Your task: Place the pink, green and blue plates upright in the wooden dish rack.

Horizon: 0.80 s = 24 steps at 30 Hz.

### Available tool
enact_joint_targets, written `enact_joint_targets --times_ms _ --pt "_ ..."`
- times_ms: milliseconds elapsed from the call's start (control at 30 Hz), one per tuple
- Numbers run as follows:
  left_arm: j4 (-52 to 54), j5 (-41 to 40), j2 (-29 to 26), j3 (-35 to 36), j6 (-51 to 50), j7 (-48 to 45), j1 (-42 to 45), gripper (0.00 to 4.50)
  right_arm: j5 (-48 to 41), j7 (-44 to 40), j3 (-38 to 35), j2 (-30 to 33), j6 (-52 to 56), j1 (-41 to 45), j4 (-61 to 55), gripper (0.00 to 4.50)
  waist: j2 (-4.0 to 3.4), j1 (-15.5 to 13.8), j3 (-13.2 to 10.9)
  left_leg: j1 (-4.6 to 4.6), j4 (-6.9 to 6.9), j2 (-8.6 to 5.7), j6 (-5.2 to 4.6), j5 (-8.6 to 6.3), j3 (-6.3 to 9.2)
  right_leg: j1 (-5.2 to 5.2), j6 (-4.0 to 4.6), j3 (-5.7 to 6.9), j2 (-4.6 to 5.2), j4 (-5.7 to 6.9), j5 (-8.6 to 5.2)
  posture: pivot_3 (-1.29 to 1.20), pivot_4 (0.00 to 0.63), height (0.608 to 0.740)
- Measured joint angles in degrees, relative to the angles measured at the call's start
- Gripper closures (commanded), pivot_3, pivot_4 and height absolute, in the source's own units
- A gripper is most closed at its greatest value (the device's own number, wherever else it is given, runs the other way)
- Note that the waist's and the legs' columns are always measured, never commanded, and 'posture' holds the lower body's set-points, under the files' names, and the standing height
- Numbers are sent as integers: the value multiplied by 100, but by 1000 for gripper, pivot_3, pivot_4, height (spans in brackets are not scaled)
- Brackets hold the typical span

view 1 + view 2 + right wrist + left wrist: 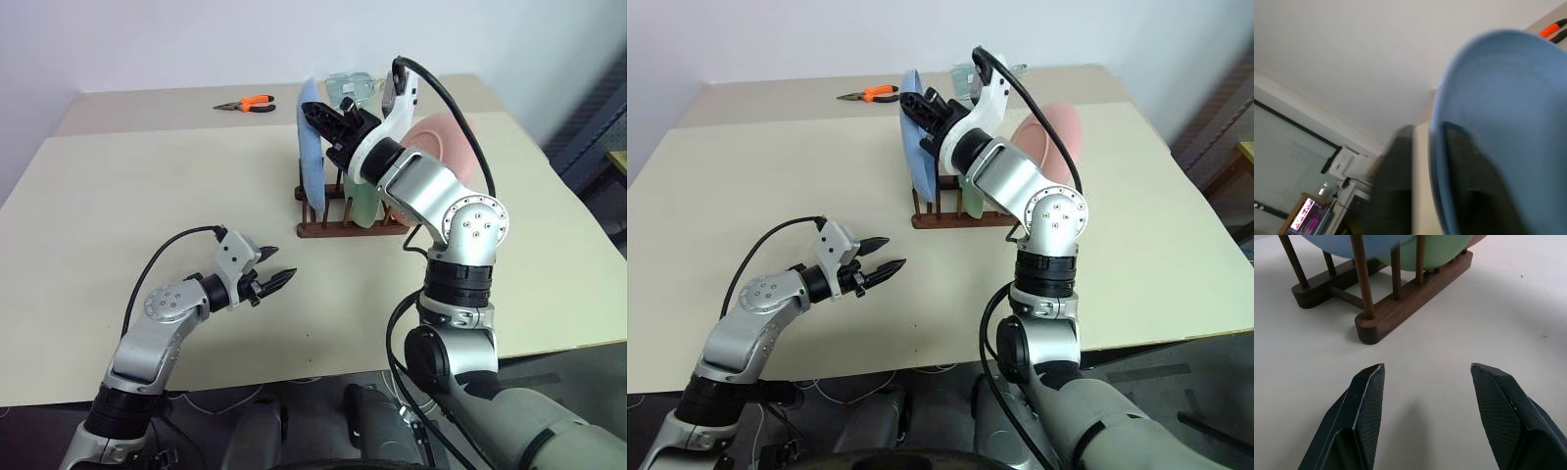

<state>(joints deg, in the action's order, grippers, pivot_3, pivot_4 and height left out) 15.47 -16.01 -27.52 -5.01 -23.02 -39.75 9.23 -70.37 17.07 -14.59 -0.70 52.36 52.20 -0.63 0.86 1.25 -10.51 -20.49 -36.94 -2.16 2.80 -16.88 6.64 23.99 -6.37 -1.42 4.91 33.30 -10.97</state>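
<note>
— Rack [348, 220]? Plates?
— Mid-counter [118, 196]; blue [312, 157], green [361, 208], pink [441, 147] upright inside.
— Hands?
— Right hand [323, 116] straddling blue's rim, loosened. Left hand [274, 279] wide, empty, at rack's 7 o'clock over bare counter.

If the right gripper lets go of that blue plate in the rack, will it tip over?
Probably not: the blue plate stands on edge between the wooden dish rack pegs, which should catch it. It looks stiff, smooth and thin, so it may lean or slip in the right gripper.
</note>
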Motion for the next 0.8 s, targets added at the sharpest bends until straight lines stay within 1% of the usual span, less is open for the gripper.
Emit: enact_joint_targets --times_ms 33,67,100,200,233,300,400,433,467,500,567,600,700,800 --pt "0 16 1 -1 2 1 0 1629 176 -125 102 111 -37 24 0 1737 0 -2 0 -1 0 0 0 0 0 0 0 0 0 0 0 0 150 740" --pt "0 28 2 -1 2 2 0 1629 346 -243 209 219 -61 49 -8 1159 0 -5 0 -1 -1 0 0 0 0 0 1 0 0 -1 -1 0 150 740" --pt "1 33 2 -1 2 5 0 1629 547 -369 330 347 -92 76 -17 723 0 -8 0 -1 -1 -1 0 0 -1 0 1 0 0 -1 -1 0 150 740" --pt "24 37 13 -3 1 17 -3 1629 1406 -1044 876 964 -358 119 -197 723 -1 -16 -1 -4 -2 -1 0 0 0 -1 0 1 0 -5 -1 0 150 740" --pt "51 36 16 -4 1 17 -8 1629 1867 -1522 1231 1448 -566 135 -446 723 -3 -27 -3 -10 -2 -3 0 0 -1 2 -1 1 2 -9 -2 0 150 740" --pt "53 38 12 -7 -1 17 -30 1629 2438 -2172 1451 2073 -927 228 -855 723 -1 -17 -2 -10 -1 -4 0 0 -2 2 -11 0 2 -12 0 0 150 740" --pt "57 48 11 -42 2 0 -39 1629 2730 -2782 1278 2702 -1260 337 -1262 1549 5 -15 2 -6 0 -1 0 0 -2 -2 -22 1 2 -12 -9 0 150 740" --pt "55 49 12 -55 5 -11 -39 1629 2779 -2903 1100 2971 -1282 327 -1320 2010 7 -25 2 -5 -2 -1 0 0 -2 -5 -17 1 2 -14 -12 0 150 740" --pt "54 49 12 -69 9 -22 -37 1629 2884 -3006 933 3356 -1281 254 -1334 2594 10 -58 3 -7 -4 -3 0 0 0 -9 -15 1 4 -18 -14 0 150 740" --pt "47 47 12 -87 13 -41 -33 1629 3032 -3114 795 3747 -1290 101 -1331 3015 17 -90 6 -8 -7 -4 0 0 2 -14 -16 3 6 -23 -15 0 150 740" --pt "31 44 4 -103 19 -123 -30 1629 3561 -3384 540 4692 -1381 -533 -1232 4034 24 -143 8 -9 -9 -9 0 -1 -2 -23 -18 5 14 -36 -18 0 150 740" --pt "28 41 3 -121 24 -172 -12 1629 3892 -3535 519 5114 -1460 -949 -1137 4455 26 -156 8 -8 -10 -11 -1 -2 -9 -25 -19 4 18 -40 -18 0 150 740" --pt "50 38 28 -276 64 -326 69 1629 4695 -3899 655 5764 -1690 -1992 -916 4455 18 -115 7 -2 -6 -10 -2 -2 -20 -23 -19 -3 20 -37 -18 0 150 740" --pt "229 21 171 -560 72 -447 161 1629 5317 -4185 902 5995 -1984 -2774 -875 4455 12 -27 3 1 -3 -4 -3 -2 -20 -20 -20 -4 15 -29 -18 0 150 740"
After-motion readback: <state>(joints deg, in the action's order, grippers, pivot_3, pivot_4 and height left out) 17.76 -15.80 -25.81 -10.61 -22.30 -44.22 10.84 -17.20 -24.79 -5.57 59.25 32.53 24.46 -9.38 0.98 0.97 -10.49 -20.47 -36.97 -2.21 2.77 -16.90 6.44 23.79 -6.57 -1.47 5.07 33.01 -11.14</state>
